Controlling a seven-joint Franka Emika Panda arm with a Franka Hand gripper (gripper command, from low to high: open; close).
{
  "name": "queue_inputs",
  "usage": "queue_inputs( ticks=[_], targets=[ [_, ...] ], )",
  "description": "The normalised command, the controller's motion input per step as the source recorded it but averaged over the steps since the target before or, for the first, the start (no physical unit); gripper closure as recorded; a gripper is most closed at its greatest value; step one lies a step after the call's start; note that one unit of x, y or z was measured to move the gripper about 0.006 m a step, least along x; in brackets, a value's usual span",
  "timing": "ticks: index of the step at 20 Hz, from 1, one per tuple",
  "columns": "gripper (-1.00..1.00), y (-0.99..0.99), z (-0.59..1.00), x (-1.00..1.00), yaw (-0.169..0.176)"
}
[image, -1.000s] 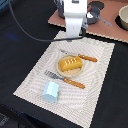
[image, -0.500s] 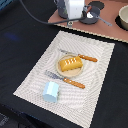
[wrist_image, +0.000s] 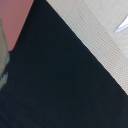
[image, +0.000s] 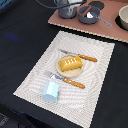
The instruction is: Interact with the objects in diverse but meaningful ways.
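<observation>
Bread (image: 70,63), yellow-orange and scored across its top, lies on a small pale plate (image: 64,72) near the middle of a striped cream placemat (image: 95,75) on a dark table (image: 20,45). A knife (image: 80,56) with an orange handle lies just beyond the plate at about one o'clock from the loaf, and a fork (image: 67,80) with a matching handle lies along the plate's near edge at about six o'clock. The pale blue house-shaped carton (image: 50,92) stands on the mat at about seven o'clock from the loaf, close to the fork's tines. At twelve o'clock, past the mat, a reddish board (image: 107,28) carries two grey pots (image: 89,13); one holds a thin reddish-brown sausage (image: 85,10) and a small white piece (image: 90,15). The arm is only a sliver at the exterior view's upper edge, and the gripper is in neither view, so whether its fingers are apart or together cannot be told. The wrist view shows dark table, a corner of the mat and a pale metal tip (wrist_image: 121,25).
</observation>
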Motion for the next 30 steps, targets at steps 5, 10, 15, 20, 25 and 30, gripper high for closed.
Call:
queue_inputs(
  ticks=[5,10,15,20,25,30],
  targets=[
    [-1.0,0.35,0.04,-0.19,-0.11],
    [-1.0,0.29,0.0,-0.27,-0.138],
    [-1.0,0.35,-0.01,-0.28,-0.043],
    [-1.0,0.26,-0.15,-0.3,-0.027],
    [-1.0,0.18,-0.25,-0.27,-0.02],
    [-1.0,0.11,-0.33,-0.2,-0.016]
  ],
)
